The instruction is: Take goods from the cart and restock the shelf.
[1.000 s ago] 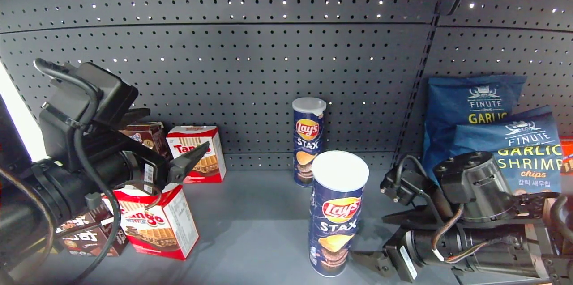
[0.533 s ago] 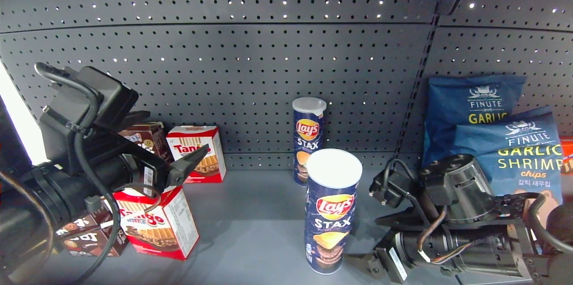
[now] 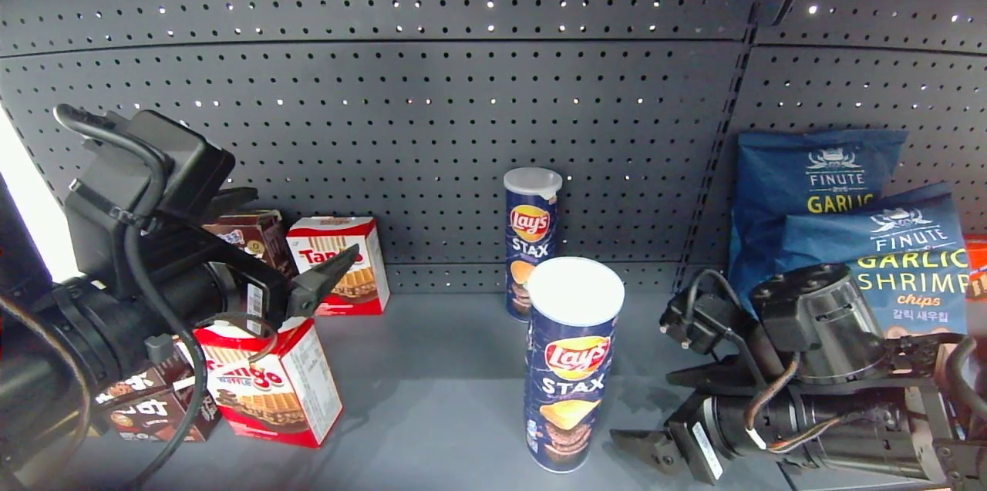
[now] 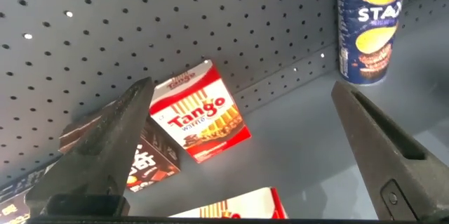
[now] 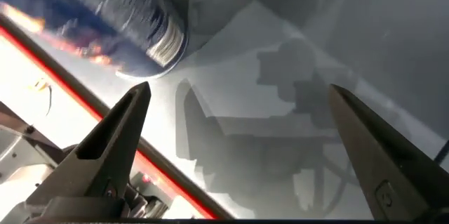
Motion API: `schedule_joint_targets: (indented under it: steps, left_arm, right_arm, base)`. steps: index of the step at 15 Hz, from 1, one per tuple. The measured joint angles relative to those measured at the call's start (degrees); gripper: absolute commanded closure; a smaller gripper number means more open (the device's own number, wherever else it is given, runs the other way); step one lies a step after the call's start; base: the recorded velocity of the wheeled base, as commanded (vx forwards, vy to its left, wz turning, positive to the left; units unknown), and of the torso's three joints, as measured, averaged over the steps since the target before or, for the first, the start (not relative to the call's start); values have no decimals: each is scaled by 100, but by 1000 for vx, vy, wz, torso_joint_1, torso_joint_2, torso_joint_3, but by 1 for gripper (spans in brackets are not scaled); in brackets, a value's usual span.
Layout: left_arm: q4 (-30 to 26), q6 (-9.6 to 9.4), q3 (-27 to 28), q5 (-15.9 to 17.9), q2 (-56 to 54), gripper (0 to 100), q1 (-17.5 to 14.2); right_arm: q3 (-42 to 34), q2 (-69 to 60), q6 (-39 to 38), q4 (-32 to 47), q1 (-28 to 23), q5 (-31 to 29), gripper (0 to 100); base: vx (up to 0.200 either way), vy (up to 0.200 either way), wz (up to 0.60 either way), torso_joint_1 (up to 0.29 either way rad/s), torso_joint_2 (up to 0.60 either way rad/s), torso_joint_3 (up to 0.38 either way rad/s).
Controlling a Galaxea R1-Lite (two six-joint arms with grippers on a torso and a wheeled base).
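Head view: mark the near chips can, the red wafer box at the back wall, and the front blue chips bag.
near chips can (image 3: 574, 375), head view, label at mid-body.
red wafer box at the back wall (image 3: 339, 263), head view, front face.
front blue chips bag (image 3: 910, 271), head view, printed front.

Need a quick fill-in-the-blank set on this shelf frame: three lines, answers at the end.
1. The front chip can stands ___ on the shelf.
2. The right pincer, beside that can, is ___.
3. The snack bags at the shelf's right end are ___ in colour.
Missing words: upright; open; blue.
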State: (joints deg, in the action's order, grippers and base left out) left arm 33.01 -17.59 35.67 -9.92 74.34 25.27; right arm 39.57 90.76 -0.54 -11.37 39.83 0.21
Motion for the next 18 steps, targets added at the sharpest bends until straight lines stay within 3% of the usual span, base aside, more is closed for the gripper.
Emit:
schedule_joint_targets:
  steps: [7, 18]
  left_arm:
    - [24, 11, -37, 18, 2, 0, -179]
    - [34, 11, -54, 18, 2, 0, -188]
  right_arm:
    - [380, 428, 16, -1, 52, 1, 0]
    - [668, 780, 11, -4, 228, -5, 0]
  base:
    - [0, 0, 0, 0, 0, 0]
    - [0, 0, 0, 0, 0, 0]
